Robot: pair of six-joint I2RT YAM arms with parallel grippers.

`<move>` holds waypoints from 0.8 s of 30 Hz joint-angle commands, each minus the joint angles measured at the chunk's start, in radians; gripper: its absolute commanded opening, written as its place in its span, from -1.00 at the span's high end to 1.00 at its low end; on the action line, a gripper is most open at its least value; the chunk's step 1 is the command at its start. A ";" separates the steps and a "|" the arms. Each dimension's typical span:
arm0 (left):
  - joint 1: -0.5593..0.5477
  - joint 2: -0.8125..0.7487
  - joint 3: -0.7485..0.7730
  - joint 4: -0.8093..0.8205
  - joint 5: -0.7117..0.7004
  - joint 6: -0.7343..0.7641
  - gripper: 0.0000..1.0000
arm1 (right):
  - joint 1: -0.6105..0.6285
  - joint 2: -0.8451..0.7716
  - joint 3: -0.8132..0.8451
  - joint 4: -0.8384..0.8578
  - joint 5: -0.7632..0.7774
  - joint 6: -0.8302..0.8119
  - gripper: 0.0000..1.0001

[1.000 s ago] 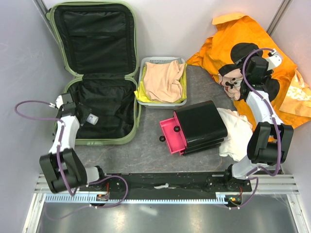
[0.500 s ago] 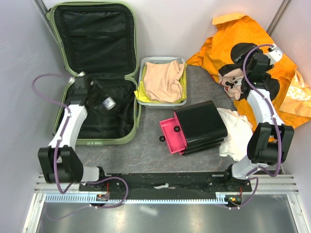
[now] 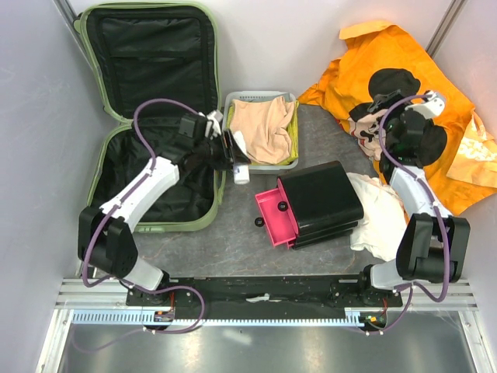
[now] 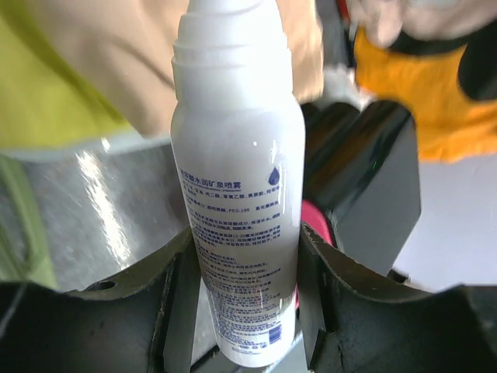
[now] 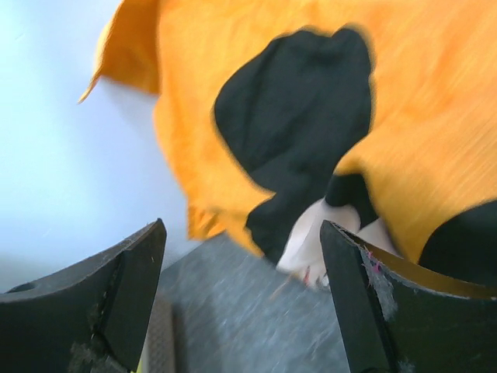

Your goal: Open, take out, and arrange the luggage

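Since the earlier frames the left arm has swung right, from over the near shell of the luggage to that shell's right rim, carrying a white spray bottle with it. The right arm has turned a little back toward the luggage.

The luggage lies unzipped and spread flat at the left side of the table. Its two pale green halves show black lining, with the lid half farther back.

At the luggage's right rim the left gripper is clenched on the bottle. In the left wrist view its fingers press both sides of the printed bottle.

Just right of the luggage, touching its rim, stands a white mesh basket holding a peach cloth over a yellow cloth.

Farther right of the luggage and nearer the arms sits a black box with a pink drawer pulled out. A white cloth lies beyond it.

Farthest from the luggage, the right gripper hangs released over an orange cloth with a black-eared cartoon face. Its jaws stand wide apart with nothing between them.
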 commanded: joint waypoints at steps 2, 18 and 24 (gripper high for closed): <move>-0.057 -0.132 -0.146 0.128 0.045 -0.021 0.74 | 0.051 -0.114 -0.090 0.090 -0.296 0.046 -0.75; -0.274 -0.316 -0.461 0.330 -0.099 -0.298 0.77 | 0.174 -0.294 -0.166 -0.034 -0.316 -0.043 -0.78; -0.320 -0.345 -0.556 0.528 -0.220 -0.462 0.78 | 0.176 -0.352 -0.170 -0.078 -0.289 -0.082 -0.80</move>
